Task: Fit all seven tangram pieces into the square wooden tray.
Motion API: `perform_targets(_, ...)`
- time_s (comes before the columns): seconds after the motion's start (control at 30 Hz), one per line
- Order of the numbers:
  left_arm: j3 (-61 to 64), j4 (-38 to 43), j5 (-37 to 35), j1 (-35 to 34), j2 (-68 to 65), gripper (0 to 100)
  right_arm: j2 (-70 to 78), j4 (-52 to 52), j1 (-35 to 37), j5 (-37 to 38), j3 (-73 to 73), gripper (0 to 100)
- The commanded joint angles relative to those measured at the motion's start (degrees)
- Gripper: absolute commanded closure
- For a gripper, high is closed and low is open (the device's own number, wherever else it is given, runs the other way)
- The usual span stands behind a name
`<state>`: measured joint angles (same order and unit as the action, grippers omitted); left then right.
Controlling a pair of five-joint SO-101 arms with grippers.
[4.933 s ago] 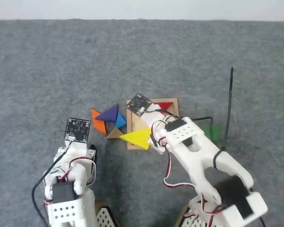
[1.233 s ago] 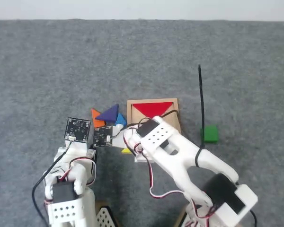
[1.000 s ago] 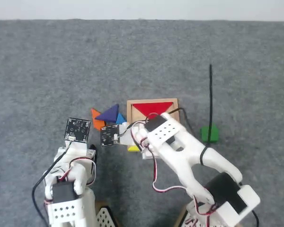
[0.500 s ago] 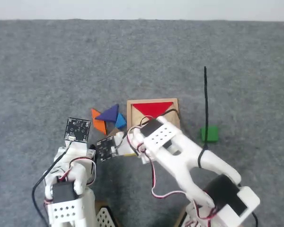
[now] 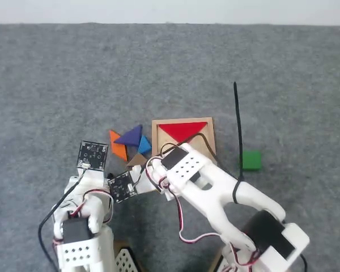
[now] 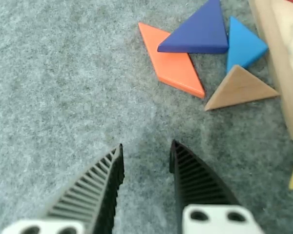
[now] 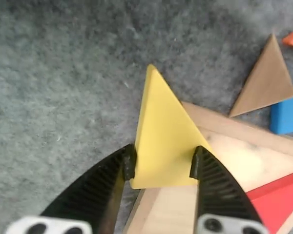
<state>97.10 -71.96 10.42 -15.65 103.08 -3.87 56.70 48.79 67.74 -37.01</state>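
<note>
- Counter [image 5: 73, 73]: grey napped felt.
- Tray [image 5: 182, 120]: square, pale wood with a raised rim, at the centre of the high view. A flat red triangle [image 5: 183, 130] is seated along its upper edge.
- Yellow triangle [image 7: 163, 141]: smooth and sharp-cornered. It lies across the tray's corner rim, pinched by the right tool [image 7: 163, 163]. We judge it should be lifted clear of the rim, squared up, then lowered flat.
- Left tool [image 6: 145, 151]: parted and empty, over bare felt.

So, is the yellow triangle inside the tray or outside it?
Not inside. The right tool grips the yellow triangle, which crosses the rim of the wooden tray, with its tip over the grey carpet.
</note>
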Motion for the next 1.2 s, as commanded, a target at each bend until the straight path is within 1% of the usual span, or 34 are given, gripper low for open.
perform_targets(0.0,-0.57,-0.44,-0.35,0.09,0.88,85,0.4,-0.04,-1.36,1.05,2.81,82.9)
perform_targets(0.27,-0.57,-0.44,-0.35,0.09,0.88,85,0.4,-0.66,-5.05,2.55,4.57,82.9)
perform_targets(0.4,-0.57,-0.44,-0.35,0.09,0.88,85,0.4,-1.98,-7.6,1.93,4.48,82.9)
perform_targets(0.53,-0.57,-0.44,-0.35,0.09,0.88,85,0.4,-5.58,-9.45,0.35,4.48,82.9)
perform_targets(0.9,-0.57,-0.44,-0.35,0.09,0.88,85,0.4,-9.54,-8.04,2.11,4.48,82.8)
perform_targets(1.0,-0.57,-0.44,-0.35,0.09,0.88,85,-0.57,-9.54,-8.4,-2.99,4.75,81.5)
perform_targets(1.17,-0.57,-0.44,-0.35,0.09,0.88,85,-5.85,-9.54,-11.74,-20.57,5.36,81.6)
